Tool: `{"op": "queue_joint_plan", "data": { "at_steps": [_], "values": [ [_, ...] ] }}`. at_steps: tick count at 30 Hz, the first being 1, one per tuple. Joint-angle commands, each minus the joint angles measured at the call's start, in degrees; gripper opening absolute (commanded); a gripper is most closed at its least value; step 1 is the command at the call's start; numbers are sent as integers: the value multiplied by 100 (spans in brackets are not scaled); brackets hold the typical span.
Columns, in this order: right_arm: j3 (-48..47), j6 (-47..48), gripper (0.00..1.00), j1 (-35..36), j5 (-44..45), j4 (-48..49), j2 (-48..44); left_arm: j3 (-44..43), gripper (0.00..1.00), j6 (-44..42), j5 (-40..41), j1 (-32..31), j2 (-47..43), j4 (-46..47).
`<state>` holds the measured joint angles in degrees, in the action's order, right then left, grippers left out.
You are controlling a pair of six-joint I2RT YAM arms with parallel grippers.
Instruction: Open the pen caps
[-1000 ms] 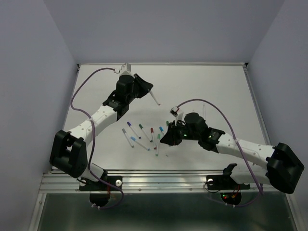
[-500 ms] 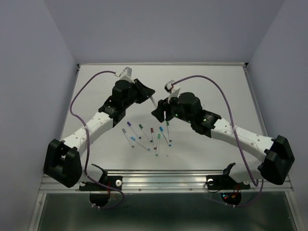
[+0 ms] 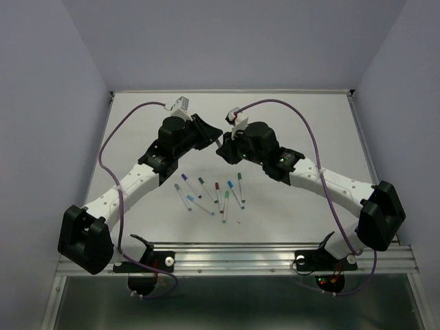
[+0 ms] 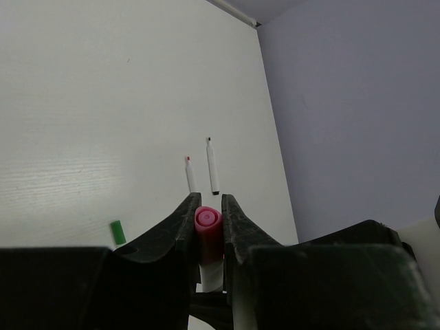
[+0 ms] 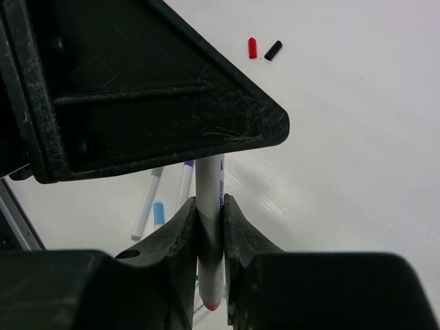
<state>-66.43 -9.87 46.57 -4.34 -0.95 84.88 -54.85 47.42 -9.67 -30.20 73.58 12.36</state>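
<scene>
Both grippers meet above the middle of the table on one white-barrelled pen [image 3: 218,142]. My left gripper [image 4: 207,206] is shut on its pink cap [image 4: 207,221]; the white barrel shows just below the cap. My right gripper [image 5: 210,206] is shut on the same pen's barrel [image 5: 210,180], whose pink end [image 5: 210,304] sticks out toward the camera. In the top view the left gripper [image 3: 212,135] and the right gripper [image 3: 225,150] almost touch. Several capped pens [image 3: 213,192] lie in a loose row on the table in front of them.
Two uncapped pens [image 4: 190,175] [image 4: 213,165] lie side by side near the right wall. A green-capped pen lies on the table. A red cap [image 5: 252,47] and a black cap [image 5: 273,49] lie together. The left gripper's black body [image 5: 137,89] fills the top of the right wrist view.
My right arm has swung from over the row of pens up and back to the left gripper and closed on the pen's barrel. The left gripper has shifted slightly right with the pen.
</scene>
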Motion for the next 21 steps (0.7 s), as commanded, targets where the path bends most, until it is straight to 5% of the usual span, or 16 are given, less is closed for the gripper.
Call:
{"op": "queue_joint_plan", "data": {
  "at_steps": [1,12,21],
  "values": [
    [-177,46,1,-7,-181,148,-138,27,15,4,-35,-39,-300,109],
    [69,-129,1,-7,-260,148,-341,1,48,-31,-8,-48,-318,118],
    [113,-182,1,-7,-260,139,-332,18,46,-40,123,-48,-318,47]
  ]
}}
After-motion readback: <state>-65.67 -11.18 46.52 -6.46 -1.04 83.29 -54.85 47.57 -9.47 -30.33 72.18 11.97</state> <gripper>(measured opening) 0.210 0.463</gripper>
